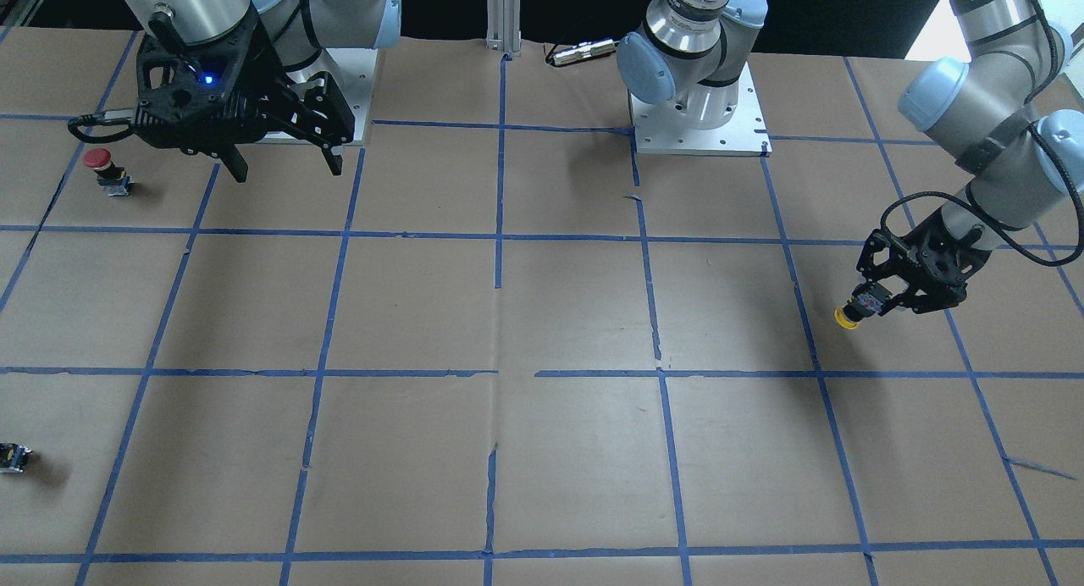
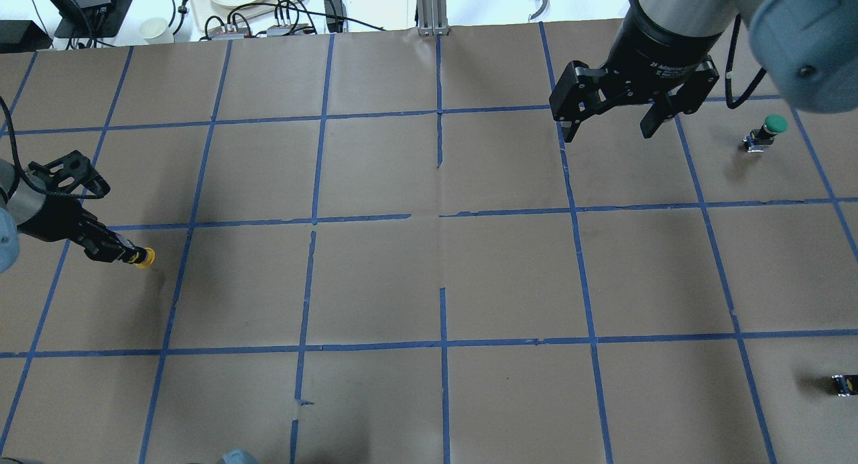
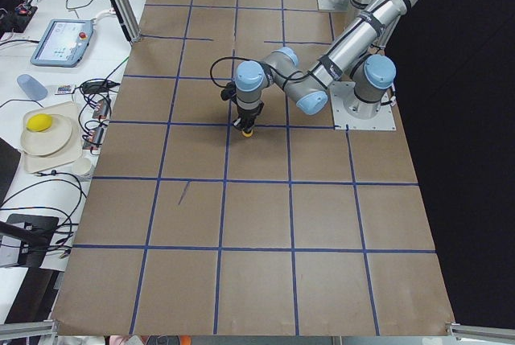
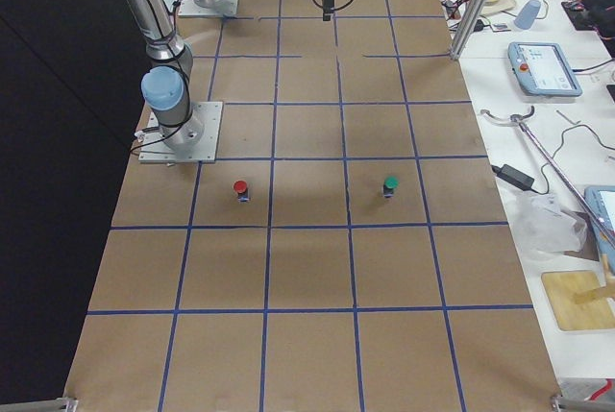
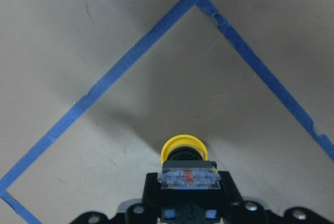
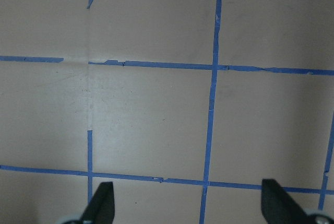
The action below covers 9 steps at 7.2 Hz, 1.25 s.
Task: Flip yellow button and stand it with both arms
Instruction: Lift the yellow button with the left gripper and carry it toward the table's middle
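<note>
The yellow button (image 1: 847, 316) is held in my left gripper (image 1: 874, 303), which is shut on its black body. The yellow cap points down and outward, close over the brown paper. It does not touch the paper. It also shows in the overhead view (image 2: 144, 257), the exterior left view (image 3: 245, 129) and the left wrist view (image 5: 183, 150), where its grey contact base sits between the fingers. My right gripper (image 1: 284, 164) is open and empty, hanging above the table far from the button, near its own base. It also shows in the overhead view (image 2: 606, 129).
A red-capped button (image 1: 99, 161) stands near my right gripper. A green-capped button (image 2: 771, 125) stands further out on that side. Its base shows at the edge of the front view. Blue tape lines grid the brown paper (image 1: 508, 315).
</note>
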Tool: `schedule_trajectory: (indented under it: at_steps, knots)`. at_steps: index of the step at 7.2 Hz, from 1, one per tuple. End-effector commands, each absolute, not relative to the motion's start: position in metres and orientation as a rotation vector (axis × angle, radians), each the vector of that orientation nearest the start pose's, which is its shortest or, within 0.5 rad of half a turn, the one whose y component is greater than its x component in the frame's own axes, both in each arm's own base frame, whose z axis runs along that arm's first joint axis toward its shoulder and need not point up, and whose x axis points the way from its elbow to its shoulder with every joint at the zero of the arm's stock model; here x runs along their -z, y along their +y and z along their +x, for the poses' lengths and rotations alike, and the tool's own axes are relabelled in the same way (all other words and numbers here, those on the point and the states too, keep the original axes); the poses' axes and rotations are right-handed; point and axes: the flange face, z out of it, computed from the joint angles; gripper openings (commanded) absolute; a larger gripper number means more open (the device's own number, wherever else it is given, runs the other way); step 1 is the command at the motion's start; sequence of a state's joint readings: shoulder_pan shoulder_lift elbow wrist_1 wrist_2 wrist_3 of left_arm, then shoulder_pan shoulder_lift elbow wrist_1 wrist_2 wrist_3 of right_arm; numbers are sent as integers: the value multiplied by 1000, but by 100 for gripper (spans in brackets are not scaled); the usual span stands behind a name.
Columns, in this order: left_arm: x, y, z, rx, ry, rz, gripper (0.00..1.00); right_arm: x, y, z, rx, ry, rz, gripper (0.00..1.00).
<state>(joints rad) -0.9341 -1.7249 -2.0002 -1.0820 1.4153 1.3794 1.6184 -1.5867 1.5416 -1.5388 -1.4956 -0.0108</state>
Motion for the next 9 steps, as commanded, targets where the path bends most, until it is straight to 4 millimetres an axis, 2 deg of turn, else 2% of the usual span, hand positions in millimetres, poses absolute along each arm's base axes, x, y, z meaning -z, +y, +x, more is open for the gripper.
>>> schedule_trajectory:
  at_steps: [1, 2, 4, 5, 7, 8, 9]
  knots:
    - [-288, -489, 96, 225, 3349, 1038, 18, -507, -479, 164, 17, 3065, -90, 100]
    - [-307, -483, 54, 233, 3466, 977, 18, -507, -479, 164, 17, 3065, -90, 100]
    - [-370, -445, -20, 231, 3724, 717, 18, -507, -479, 164, 19, 3065, -90, 100]
    - [-385, -439, -58, 219, 3850, 600, 18, -507, -479, 164, 17, 3065, -90, 100]
    - [-397, -432, -111, 231, 4063, 489, 17, -508, -479, 164, 21, 3065, -88, 100]
    - [-407, -427, -139, 173, 4113, 477, 16, -506, -480, 164, 19, 3063, -88, 100]
    - [-420, -426, -156, 146, 4228, 299, 16, -505, -483, 163, 26, 3062, -83, 100]
